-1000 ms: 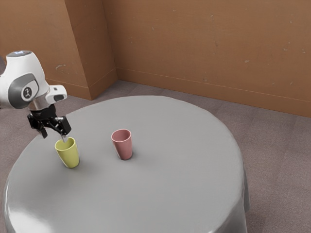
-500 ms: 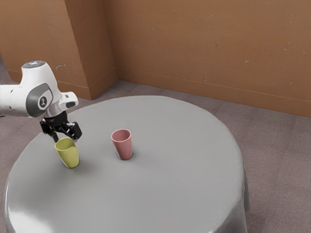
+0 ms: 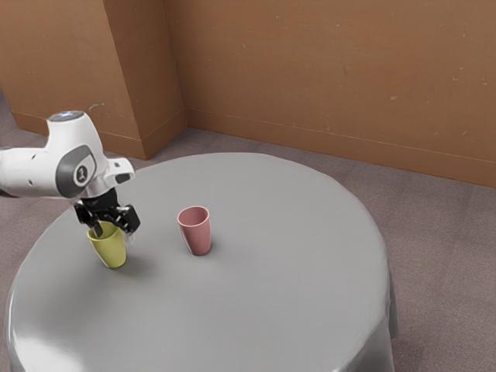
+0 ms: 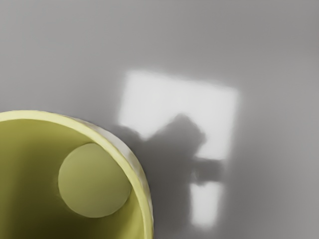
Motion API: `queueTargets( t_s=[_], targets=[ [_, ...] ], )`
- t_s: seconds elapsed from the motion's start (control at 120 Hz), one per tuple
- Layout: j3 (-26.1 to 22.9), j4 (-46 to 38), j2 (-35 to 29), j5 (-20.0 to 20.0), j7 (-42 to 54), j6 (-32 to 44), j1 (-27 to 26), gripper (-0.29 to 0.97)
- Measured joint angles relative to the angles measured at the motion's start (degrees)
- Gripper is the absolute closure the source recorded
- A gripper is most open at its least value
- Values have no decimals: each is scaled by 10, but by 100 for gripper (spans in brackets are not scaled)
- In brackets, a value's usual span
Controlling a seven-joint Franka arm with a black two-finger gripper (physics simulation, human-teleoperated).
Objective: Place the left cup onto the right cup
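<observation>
A yellow-green cup [image 3: 108,249] stands upright on the round grey table [image 3: 294,256], toward the exterior view's left. A pink cup [image 3: 195,230] stands upright to its right, a short gap away. My gripper [image 3: 113,229] hangs at the yellow-green cup's rim, on the side facing the pink cup. Its fingers are apart, one over the cup's mouth and one just outside the wall, so it is open. In the wrist view the yellow-green cup's open mouth [image 4: 60,169] lies right under the hand, and its round bottom is visible inside.
The grey table top [image 4: 199,50] carries a bright light patch and my hand's shadow beside the cup. Brown walls and a grey floor surround the table. Bare table surface spreads to the right of the pink cup.
My hand has moved toward the exterior view's right and come down to the yellow-green cup's rim. Neither cup has moved.
</observation>
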Motion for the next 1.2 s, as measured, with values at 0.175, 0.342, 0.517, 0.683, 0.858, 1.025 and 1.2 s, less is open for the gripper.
queueTargets(
  t_s=[0.175, 0.342, 0.517, 0.683, 0.858, 1.025, 1.2],
  targets=[
    [0, 0, 11, -5, 0, 9, -3, 3],
    [1, 2, 19, -6, 1, 13, -2, 4],
    [1, 2, 27, -7, 1, 22, -2, 8],
    [1, 1, 27, -7, 0, 29, -2, 22],
    [1, 0, 26, -8, -1, 31, -2, 48],
    [1, -2, 25, -11, -3, 29, -2, 67],
    [1, -2, 24, -12, -5, 29, -2, 75]
  ],
)
